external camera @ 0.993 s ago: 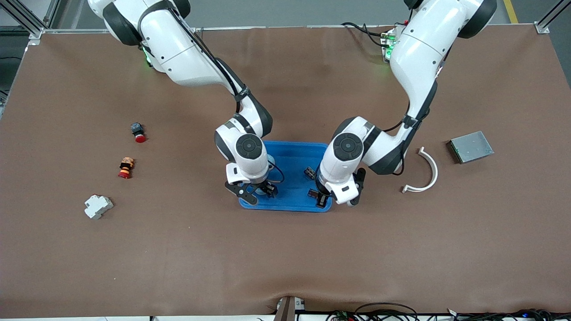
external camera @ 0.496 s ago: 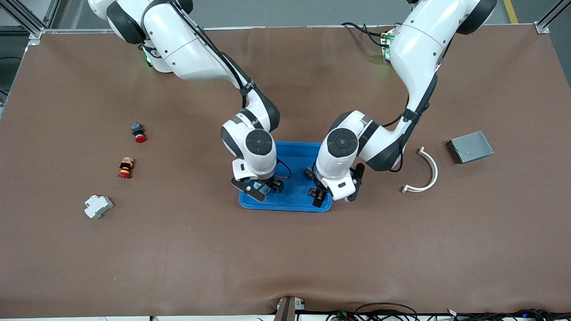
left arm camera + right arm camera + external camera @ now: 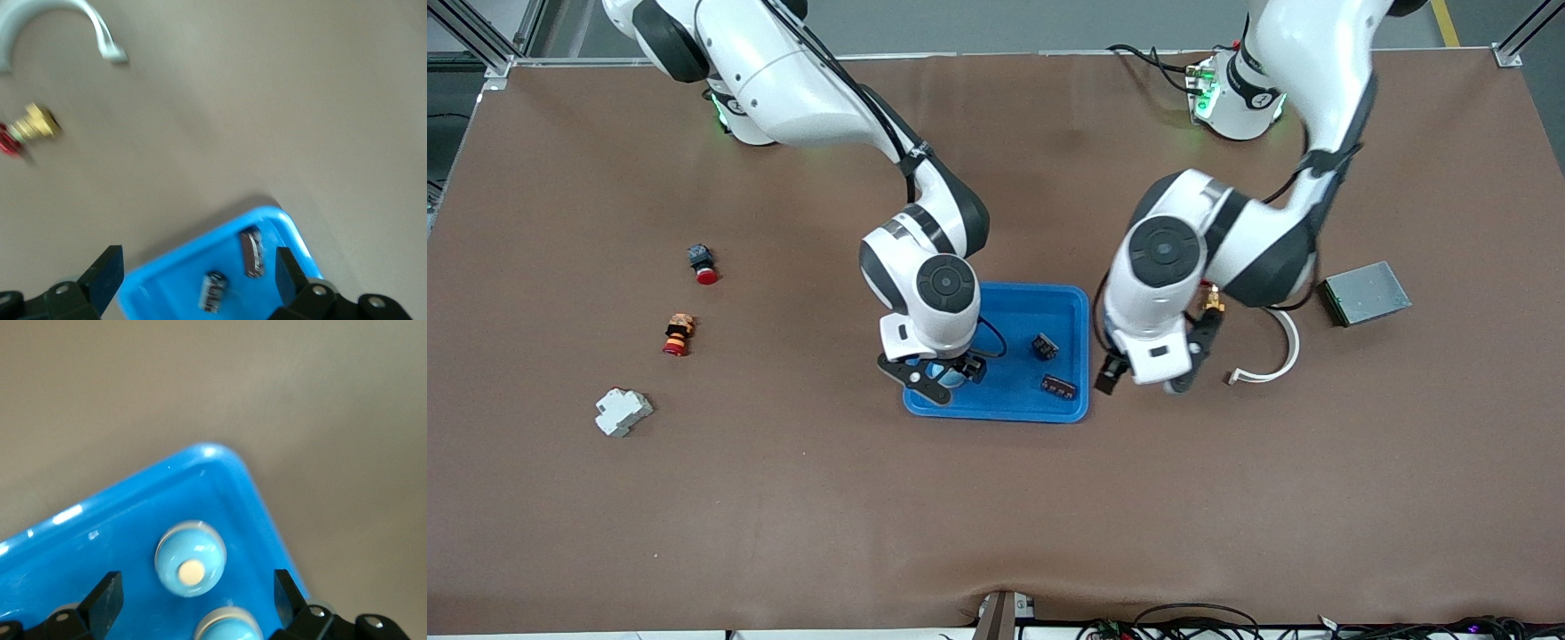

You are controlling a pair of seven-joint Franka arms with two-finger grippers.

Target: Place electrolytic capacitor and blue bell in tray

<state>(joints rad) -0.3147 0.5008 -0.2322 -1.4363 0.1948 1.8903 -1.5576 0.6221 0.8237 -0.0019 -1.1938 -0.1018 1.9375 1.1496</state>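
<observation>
Close to the tray's near rim, one electrolytic capacitor lay flat on the blue floor, in the corner toward the left arm's end. In the other near corner the right gripper hung low over the tray. Its fingers were spread wide and grasped nothing. The blue bell stood upright between them without touching them, and the right wrist view showed a second bell just beside it. I judge that the bell was set down there because this corner was free and the rim stops it from rolling away.

The left gripper was over the bare table just beside the tray, also with fingers apart and empty; probably it had nothing more to carry. A little farther in the tray lay another capacitor, apart from the first. Farther again, outside the tray, rested a white curved piece and a small brass part; both seem to be no part of the task.
</observation>
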